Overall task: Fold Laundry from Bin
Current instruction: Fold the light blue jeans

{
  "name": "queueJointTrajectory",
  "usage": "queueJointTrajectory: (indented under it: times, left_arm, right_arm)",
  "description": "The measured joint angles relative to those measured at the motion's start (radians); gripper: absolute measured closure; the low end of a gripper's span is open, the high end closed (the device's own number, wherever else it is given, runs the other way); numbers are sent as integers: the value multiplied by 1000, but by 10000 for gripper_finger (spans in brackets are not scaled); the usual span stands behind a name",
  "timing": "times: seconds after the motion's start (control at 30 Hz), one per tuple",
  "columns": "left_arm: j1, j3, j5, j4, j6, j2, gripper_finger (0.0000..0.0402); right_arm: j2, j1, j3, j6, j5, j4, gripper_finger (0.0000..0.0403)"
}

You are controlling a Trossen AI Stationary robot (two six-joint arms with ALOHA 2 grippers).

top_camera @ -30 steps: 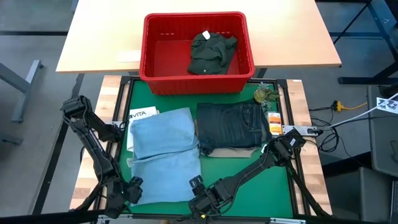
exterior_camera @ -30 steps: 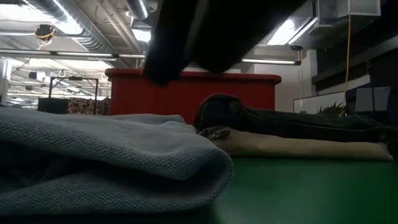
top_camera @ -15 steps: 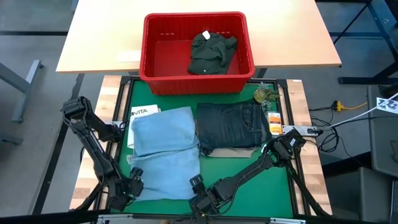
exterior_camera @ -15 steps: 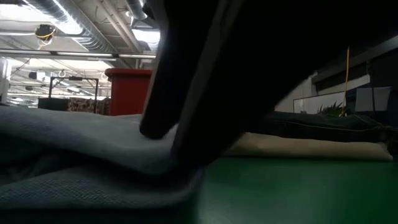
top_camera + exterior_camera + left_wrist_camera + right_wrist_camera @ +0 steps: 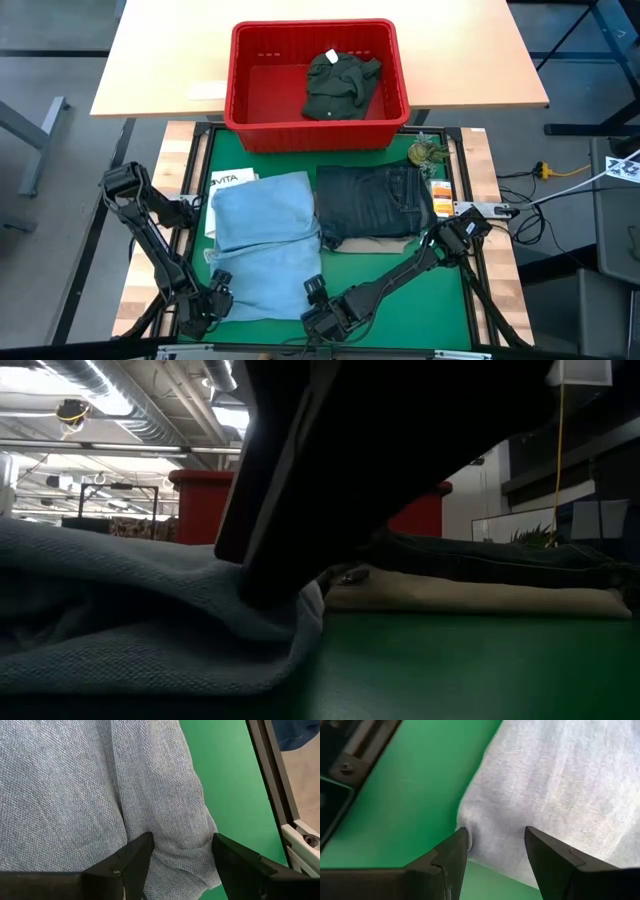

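While both arms reach low at the near edge of the green mat (image 5: 445, 290), the left gripper (image 5: 215, 297) sits at the near left corner of the light blue garment (image 5: 265, 240) and the right gripper (image 5: 318, 305) at its near right corner. Left wrist view: the two dark fingers (image 5: 132, 857) stand wide apart, straddling a bunched fold at the cloth's (image 5: 90, 795) edge; whether they press it cannot be told. Right wrist view: the fingers (image 5: 451, 855) likewise stand wide, either side of the cloth's (image 5: 560, 795) corner, with the mat (image 5: 415, 795) showing beside it. Right of the blue piece lie folded dark jeans (image 5: 375, 200) stacked on a beige garment (image 5: 375, 243); the low view shows the same stack, jeans (image 5: 500, 560) over beige (image 5: 470, 597). Beyond the mat, on the wooden table (image 5: 150, 60), stands the red bin (image 5: 250, 110), holding a crumpled dark olive-green piece (image 5: 340, 85). A white printed sheet (image 5: 225, 182) protrudes at the blue garment's far left corner
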Motion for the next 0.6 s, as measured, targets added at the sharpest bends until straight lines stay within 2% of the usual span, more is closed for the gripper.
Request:
queueJointTrajectory:
  times: [0.2,0.6]
  left_arm:
    - [0,-2,-43,-18,-3,1,194]
    - [2,-3,-63,-34,-12,2,204]
  right_arm:
    - [9,-7,0,0,-9,-5,205]
    - [63,-9,5,0,-37,-7,205]
